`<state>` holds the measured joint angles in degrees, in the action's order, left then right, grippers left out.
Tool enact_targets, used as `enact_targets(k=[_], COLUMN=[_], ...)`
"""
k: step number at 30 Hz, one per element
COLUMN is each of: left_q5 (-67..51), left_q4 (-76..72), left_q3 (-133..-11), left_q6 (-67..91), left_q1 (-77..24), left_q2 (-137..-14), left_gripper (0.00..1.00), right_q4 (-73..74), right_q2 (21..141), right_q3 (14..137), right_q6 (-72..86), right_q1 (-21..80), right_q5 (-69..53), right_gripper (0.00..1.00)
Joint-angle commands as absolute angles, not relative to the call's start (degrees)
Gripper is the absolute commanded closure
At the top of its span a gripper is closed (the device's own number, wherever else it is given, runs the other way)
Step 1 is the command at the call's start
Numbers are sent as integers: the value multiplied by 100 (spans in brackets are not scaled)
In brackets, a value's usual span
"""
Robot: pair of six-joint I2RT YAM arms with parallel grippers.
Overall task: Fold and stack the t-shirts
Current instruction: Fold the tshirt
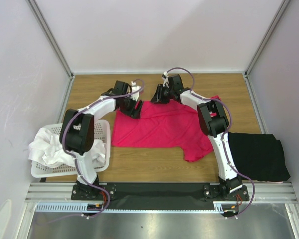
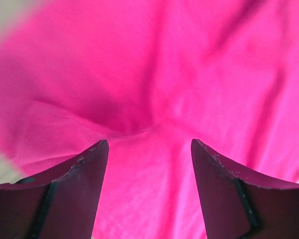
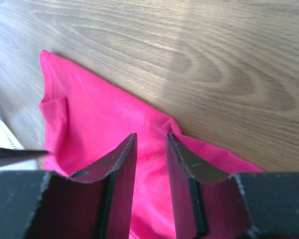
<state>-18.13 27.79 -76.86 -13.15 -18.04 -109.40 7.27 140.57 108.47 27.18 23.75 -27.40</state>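
The tabletop (image 1: 154,172) carries the pink shirt (image 1: 159,127) spread flat at its middle. The shirt's long axis runs left to right, its straight hem toward the basket and its sleeves at the right end, partly under the right arm. The black shirt (image 1: 256,154) lies folded at the near right, just beside the pink one and apart from both claws. The white basket (image 1: 60,171) stands at the near left with white shirts (image 1: 50,149) heaped in it and spilling over its rim. Both claws sit on the pink shirt's far long edge, so the cloth lies toward the arm bases from each of them. The left claw (image 2: 149,144) is at the far-left corner near the hem. It is released, jaws wide, with a small raised pucker of cloth just ahead of the gap and nothing pinched. The right claw (image 3: 151,137) is nearer the middle of that edge, its jaws narrow with pink cloth showing in the gap. They do not grip the cloth. A fold would likely bring the far edge toward the near one, and for that both claws must first clench on the cloth. Nothing stands in that path, though the basket is close on the left.
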Motion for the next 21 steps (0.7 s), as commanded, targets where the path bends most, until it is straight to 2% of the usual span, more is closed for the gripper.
enact_targets(k=[1,5,8,11,19,21], left_q5=[-995,-38,571,817,1195,1257], left_q4=[1785,1591,2065,2382,2364,2391], left_q3=[-7945,-8120,-8682,-9105,-8983,-8930], left_q6=[384,958,923,905,1011,958], left_q1=[-1793,-1802,-1740,-1731,-1731,-1731], left_q2=[-10301,-10397,-10836,-11144,-11513,-11575], left_gripper=[27,18,18,18,22,26], right_q4=[1081,1072,1090,1072,1037,1046], right_q2=[14194,14177,14159,14142,14150,14133], right_q3=[10925,10925,10907,10872,10890,10863], right_q6=[2637,2637,2602,2584,2593,2575], right_q1=[2364,2364,2364,2356,2355,2338], right_q5=[-2443,-2443,-2452,-2452,-2513,-2496], right_gripper=[64,64,64,64,64,64])
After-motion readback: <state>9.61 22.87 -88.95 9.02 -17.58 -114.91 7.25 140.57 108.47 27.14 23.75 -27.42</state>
